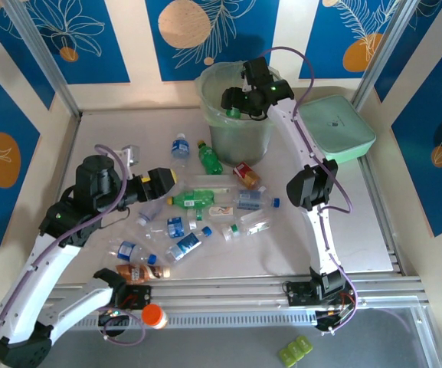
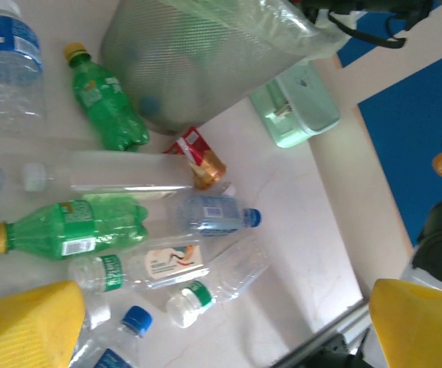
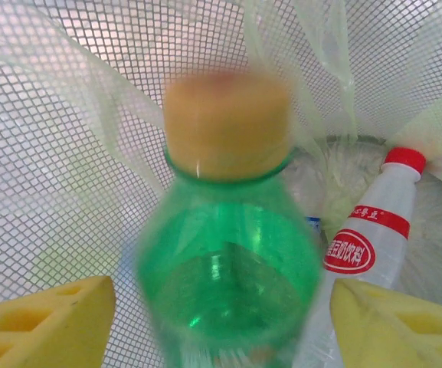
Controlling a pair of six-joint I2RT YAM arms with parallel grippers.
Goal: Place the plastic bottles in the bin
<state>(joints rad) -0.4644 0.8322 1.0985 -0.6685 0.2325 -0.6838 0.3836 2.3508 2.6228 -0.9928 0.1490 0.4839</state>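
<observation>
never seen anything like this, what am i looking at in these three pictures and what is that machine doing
These are two robot arms bolted to a table. The wide picture looks down from above; the other two come from cameras on each wrist. Loose plastic bottles lie scattered on the table, near a tall bin and a mint-green box. The left pincer hovers open over them, holding nothing. The right pincer is over the bin with a green bottle between its fingers; it is blurred, so gripped or dropping I cannot tell. A white bottle lies inside.
</observation>
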